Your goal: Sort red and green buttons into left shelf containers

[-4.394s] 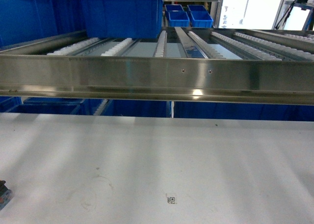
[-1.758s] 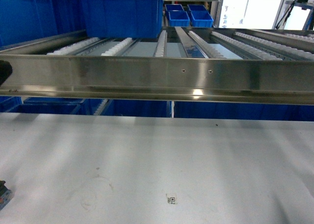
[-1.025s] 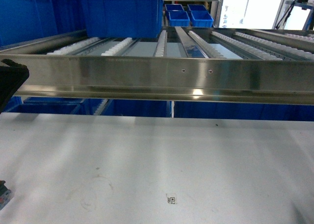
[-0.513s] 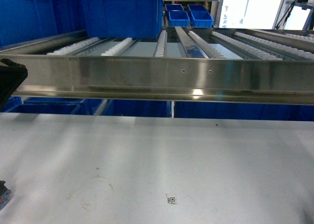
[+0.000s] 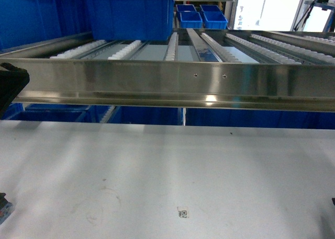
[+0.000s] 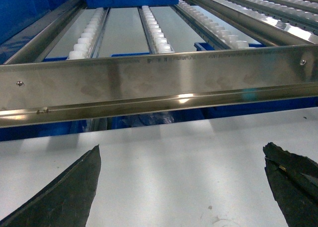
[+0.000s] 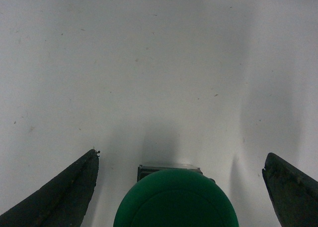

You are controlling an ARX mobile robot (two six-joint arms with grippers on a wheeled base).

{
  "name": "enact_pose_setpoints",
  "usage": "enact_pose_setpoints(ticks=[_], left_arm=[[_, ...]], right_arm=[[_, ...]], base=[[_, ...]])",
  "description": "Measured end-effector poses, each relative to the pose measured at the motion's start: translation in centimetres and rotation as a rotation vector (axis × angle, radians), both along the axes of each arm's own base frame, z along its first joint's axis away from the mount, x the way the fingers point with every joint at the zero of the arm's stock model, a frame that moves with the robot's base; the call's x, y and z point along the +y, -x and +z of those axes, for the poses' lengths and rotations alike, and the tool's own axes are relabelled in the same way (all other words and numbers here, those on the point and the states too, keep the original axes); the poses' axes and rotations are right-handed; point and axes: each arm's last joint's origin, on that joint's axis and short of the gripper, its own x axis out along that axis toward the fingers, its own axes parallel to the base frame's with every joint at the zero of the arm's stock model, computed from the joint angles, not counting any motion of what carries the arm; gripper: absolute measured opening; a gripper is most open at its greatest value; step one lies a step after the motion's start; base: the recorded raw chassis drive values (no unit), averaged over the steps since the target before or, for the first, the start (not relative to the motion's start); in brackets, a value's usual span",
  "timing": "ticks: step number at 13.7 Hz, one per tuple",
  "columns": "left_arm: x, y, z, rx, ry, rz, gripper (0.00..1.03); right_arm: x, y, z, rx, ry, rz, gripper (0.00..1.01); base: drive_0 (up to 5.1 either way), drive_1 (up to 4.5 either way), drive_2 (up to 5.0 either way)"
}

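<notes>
Your right tool has its fingers wide apart, one dark tip at each lower corner of the right wrist view, nothing clamped. A green button sits between them on the white counter, domed cap toward the camera, a bit of metal body showing behind it; neither finger touches it. In the head view you only get a dark sliver of this arm at the right edge.

Your left tool is also spread apart and holds nothing, tips over bare counter, facing the steel front rail of the roller shelf. In the head view it's a dark shape at the far left, level with the rail.

Blue bins sit at the back left of the shelf, well apart from the button.
</notes>
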Motion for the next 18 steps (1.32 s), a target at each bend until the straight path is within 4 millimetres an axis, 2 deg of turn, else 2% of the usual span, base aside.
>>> enact_pose_setpoints(ticks=[6, 7, 8, 10, 14, 15, 16, 18], left_arm=[[0.0, 0.0, 0.0, 0.0, 0.0, 0.0, 0.98], [0.0, 0.0, 0.0, 0.0, 0.0, 0.0, 0.98], [0.0, 0.0, 0.0, 0.0, 0.0, 0.0, 0.98], [0.0, 0.0, 0.0, 0.0, 0.0, 0.0, 0.98], [0.0, 0.0, 0.0, 0.0, 0.0, 0.0, 0.98], [0.0, 0.0, 0.0, 0.0, 0.0, 0.0, 0.98], [0.0, 0.0, 0.0, 0.0, 0.0, 0.0, 0.98], [0.0, 0.0, 0.0, 0.0, 0.0, 0.0, 0.98]], right_arm=[[-0.1, -0.4, -0.8, 0.003, -0.015, 0.004, 0.98], [-0.2, -0.4, -0.9, 0.007, -0.016, 0.002, 0.95], [-0.2, -0.3, -1.0, 0.006, -0.016, -0.001, 0.84], [-0.2, -0.2, -1.2, -0.002, -0.023, -0.003, 0.38], [0.3, 1.1, -0.6, -0.059, -0.055, -0.042, 0.37], [0.4, 1.5, 0.4, -0.112, -0.054, -0.045, 0.37], [0.5, 2.4, 2.4, -0.241, -0.017, -0.04, 0.37], [1.1, 5.1, 5.0, -0.413, 0.014, -0.027, 0.36]], base=[[0.0, 0.0, 0.0], [0.0, 0.0, 0.0], [0.0, 0.0, 0.0], [0.0, 0.0, 0.0], [0.0, 0.0, 0.0], [0.0, 0.0, 0.0], [0.0, 0.0, 0.0], [0.0, 0.0, 0.0]])
